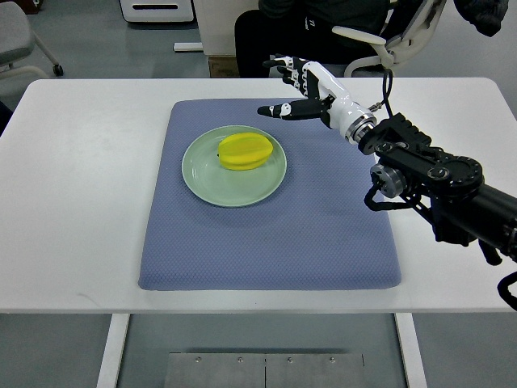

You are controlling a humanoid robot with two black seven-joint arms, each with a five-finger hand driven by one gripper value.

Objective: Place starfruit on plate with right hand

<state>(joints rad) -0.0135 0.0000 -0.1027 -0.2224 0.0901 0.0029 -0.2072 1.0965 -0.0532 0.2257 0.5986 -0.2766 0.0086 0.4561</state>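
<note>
- The white table [73, 202] fills most of the top view, its far edge running below a strip of grey floor
- A blue-grey mat [266, 234] lies flat across the middle of the table, its corners rounded, its near edge close to the table's near edge
- The right arm [440, 182] comes in from the right edge, black and jointed with a cable looped beneath it, and reaches over the mat's far right corner
- A person in dark clothing [275, 32] sits beyond the far edge of the table, seen only in part, with a white chair [396, 36] just beside
- A pale green plate [206, 182] rests on the mat, left of its centre and toward the far side
- The right hand [303, 89], white with black joints, hangs above the mat's far edge, up and to the right of the plate and clear of it; its fingers are spread loosely and hold nothing
- The yellow starfruit [245, 151] lies on the plate, in its upper half, touching neither hand
</note>
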